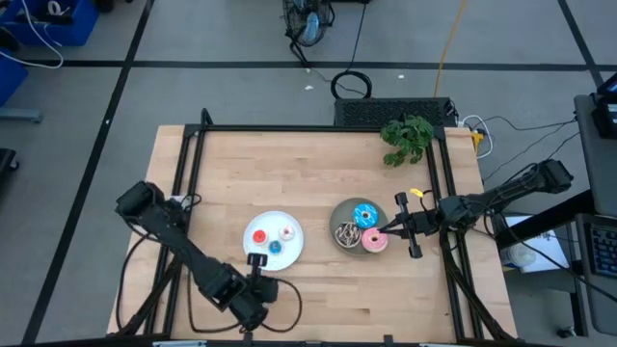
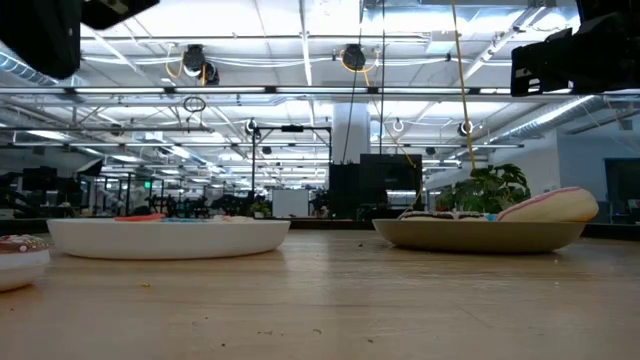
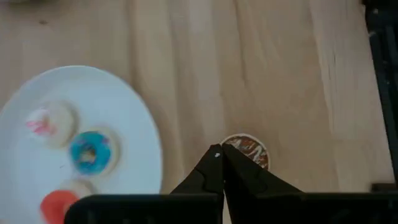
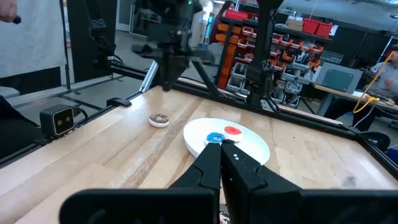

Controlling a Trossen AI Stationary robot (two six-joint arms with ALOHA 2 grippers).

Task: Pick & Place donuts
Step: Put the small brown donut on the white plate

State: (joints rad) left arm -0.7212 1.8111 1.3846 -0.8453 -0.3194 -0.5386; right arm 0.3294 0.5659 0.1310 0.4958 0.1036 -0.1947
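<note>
The white plate (image 1: 275, 253) holds three tiny donuts: red (image 1: 258, 236), white (image 1: 286, 231) and blue (image 1: 276, 247). The tiny brown donut (image 3: 249, 151) lies flat on the bare table beside that plate, also seen in the right wrist view (image 4: 159, 119). My left gripper (image 3: 221, 153) hangs shut above it, clear of it. The grey-green plate (image 1: 339, 214) carries the blue donut (image 1: 364, 214), the brown drizzled donut (image 1: 345, 234) and the pink donut (image 1: 374, 241), which leans on the rim (image 2: 550, 205). My right gripper (image 4: 222, 146) is shut, raised beside the pink donut.
A green leafy plant (image 1: 408, 138) stands at the table's far right corner. A black frame rail (image 1: 193, 154) runs along the table's left, far and right edges. Bare wood lies between the two plates and along the far half of the table.
</note>
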